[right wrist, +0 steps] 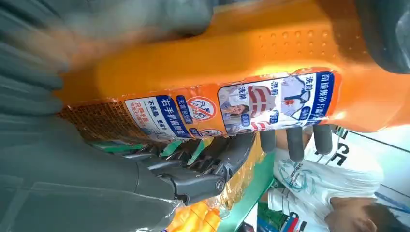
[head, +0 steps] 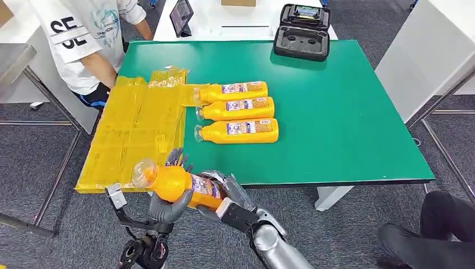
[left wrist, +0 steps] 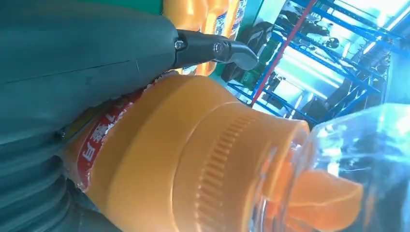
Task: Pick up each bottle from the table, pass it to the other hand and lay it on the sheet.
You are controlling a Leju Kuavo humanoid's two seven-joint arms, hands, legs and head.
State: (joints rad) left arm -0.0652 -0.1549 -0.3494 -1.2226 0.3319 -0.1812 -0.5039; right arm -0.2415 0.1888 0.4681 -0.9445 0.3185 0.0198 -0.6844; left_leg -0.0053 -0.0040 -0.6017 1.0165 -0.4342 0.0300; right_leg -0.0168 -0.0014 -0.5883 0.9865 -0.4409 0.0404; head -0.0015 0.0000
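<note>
An orange bottle point(head: 173, 182) with a clear cap hangs in the air just off the table's front edge, cap pointing left. My left hand point(head: 165, 207) is open below it near the neck. My right hand point(head: 227, 190) holds its base end. The left wrist view shows the bottle's shoulder and cap point(left wrist: 193, 159) close up under my left hand point(left wrist: 72, 72). In the right wrist view the labelled body point(right wrist: 232, 72) lies in my right hand point(right wrist: 72, 179). The yellow sheet point(head: 134, 123) covers the table's left part, just beyond the held bottle.
Three more orange bottles point(head: 238, 108) lie side by side mid-table on the green table point(head: 336, 112), caps toward the sheet. A black case point(head: 302, 33) stands at the far edge. A person point(head: 84, 39) stands at the far left corner; another person's dark legs point(head: 431, 230) are at the lower right.
</note>
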